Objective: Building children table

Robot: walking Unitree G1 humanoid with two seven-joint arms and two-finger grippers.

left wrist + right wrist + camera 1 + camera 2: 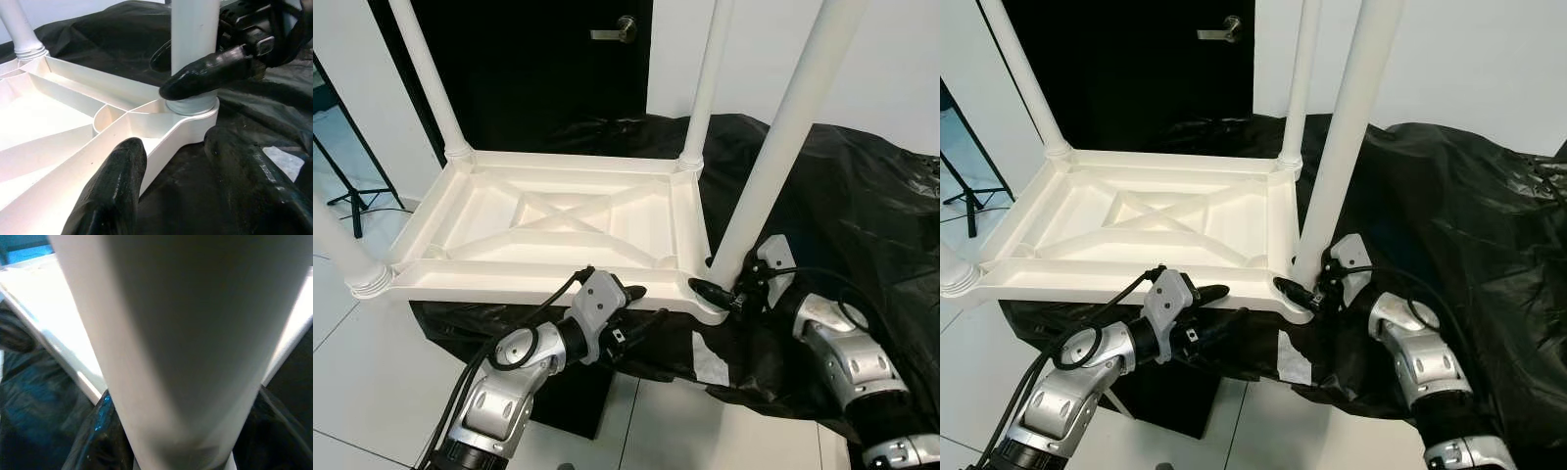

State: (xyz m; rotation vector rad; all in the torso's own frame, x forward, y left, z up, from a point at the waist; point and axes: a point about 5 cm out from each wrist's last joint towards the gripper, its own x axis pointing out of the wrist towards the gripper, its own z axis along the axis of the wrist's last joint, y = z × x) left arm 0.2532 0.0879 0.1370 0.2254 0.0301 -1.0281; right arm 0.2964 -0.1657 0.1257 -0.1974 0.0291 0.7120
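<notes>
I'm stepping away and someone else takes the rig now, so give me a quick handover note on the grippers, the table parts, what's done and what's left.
Right gripper: shut on the near-right leg, low by its socket.
Left gripper: open, straddling the tabletop's near edge beside that corner.
Tabletop lies upside down on black sheeting.
Done: all four legs stand in their corner sockets.
Left: whether the gripped leg is fully seated cannot be told; check it, then turn the table upright.

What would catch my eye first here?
A white table top lying upside down on black sheeting, its legs pointing up. The right gripper clasps the near right leg at its base, while the left gripper straddles the table's near rim beside that corner.
</notes>
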